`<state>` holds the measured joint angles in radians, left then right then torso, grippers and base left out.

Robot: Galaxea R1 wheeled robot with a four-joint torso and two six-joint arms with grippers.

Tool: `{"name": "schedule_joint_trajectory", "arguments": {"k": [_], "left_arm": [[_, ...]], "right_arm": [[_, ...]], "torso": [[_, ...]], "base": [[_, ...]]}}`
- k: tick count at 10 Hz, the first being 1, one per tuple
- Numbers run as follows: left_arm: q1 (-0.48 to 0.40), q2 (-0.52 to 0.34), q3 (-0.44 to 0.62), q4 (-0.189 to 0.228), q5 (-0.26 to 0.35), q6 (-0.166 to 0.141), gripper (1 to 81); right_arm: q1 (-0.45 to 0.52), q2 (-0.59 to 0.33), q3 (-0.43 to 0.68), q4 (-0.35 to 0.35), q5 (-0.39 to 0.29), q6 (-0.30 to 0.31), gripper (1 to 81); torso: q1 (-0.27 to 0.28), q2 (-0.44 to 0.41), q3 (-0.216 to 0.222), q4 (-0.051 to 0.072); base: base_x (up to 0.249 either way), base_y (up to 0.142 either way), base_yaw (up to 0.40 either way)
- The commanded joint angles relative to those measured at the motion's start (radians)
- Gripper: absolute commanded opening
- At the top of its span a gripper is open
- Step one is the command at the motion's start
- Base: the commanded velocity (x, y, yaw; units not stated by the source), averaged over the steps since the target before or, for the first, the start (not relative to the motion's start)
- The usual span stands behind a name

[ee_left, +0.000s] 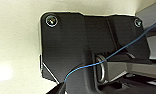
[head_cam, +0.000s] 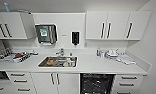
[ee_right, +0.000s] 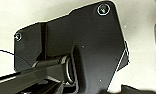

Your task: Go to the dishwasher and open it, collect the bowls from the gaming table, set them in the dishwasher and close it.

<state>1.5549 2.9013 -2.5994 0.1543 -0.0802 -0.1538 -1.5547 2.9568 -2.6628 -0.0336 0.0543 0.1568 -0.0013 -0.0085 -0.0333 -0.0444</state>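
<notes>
Neither of the robot's grippers is showing its fingers from where I am standing, so I cannot tell whether they are apart, together or clamped on anything. Each wrist camera is looking across the arm's own dark plate and jointed bar toward a pale, plain surface, and a thin blue cable (ee_left: pixel 111 56) is trailing across the left one. My guess is that the arms are being carried low and tucked in, out of the way.

Moving outward, the robot is facing a white kitchenette. Under the counter (head_cam: pixel 94 65), right of centre, the dishwasher (head_cam: pixel 97 83) is showing as a dark, shiny front with reflections on it. It appears to be still closed, which would be why only the front is on view and no interior can be made out.

Left of it, set into the counter, a steel sink (head_cam: pixel 58 61) is holding some dishes, with a tap (head_cam: pixel 61 52) rising behind it. A drying rack (head_cam: pixel 21 56) is sitting at the far left of the counter, and white dishes (head_cam: pixel 112 53) are standing toward the right, above the dishwasher. On the wall, a paper towel dispenser (head_cam: pixel 46 33) and a dark soap dispenser (head_cam: pixel 75 38) are hanging between white upper cabinets (head_cam: pixel 116 25).

The dark bowls and the gaming table are somewhere outside this stretch of kitchen, so I judge collecting them is not yet done.
</notes>
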Motion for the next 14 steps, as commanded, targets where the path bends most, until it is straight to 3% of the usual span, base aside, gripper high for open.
{"name": "schedule_joint_trajectory", "arguments": {"k": [1,14], "left_arm": [[-0.043,0.095,-0.168,0.002,0.043,0.003,81.1],[-0.051,0.084,-0.168,-0.001,0.04,0.002,81.1]], "right_arm": [[0.038,0.07,-0.118,0.006,-0.062,-0.003,81.1],[0.044,0.096,-0.13,0.006,-0.062,-0.002,81.1]], "torso": [[0.001,0.0,0.0,0.0],[0.001,0.0,0.0,0.0]], "base": [[0.0,0.0,0.0],[0.0,0.0,0.0]]}}
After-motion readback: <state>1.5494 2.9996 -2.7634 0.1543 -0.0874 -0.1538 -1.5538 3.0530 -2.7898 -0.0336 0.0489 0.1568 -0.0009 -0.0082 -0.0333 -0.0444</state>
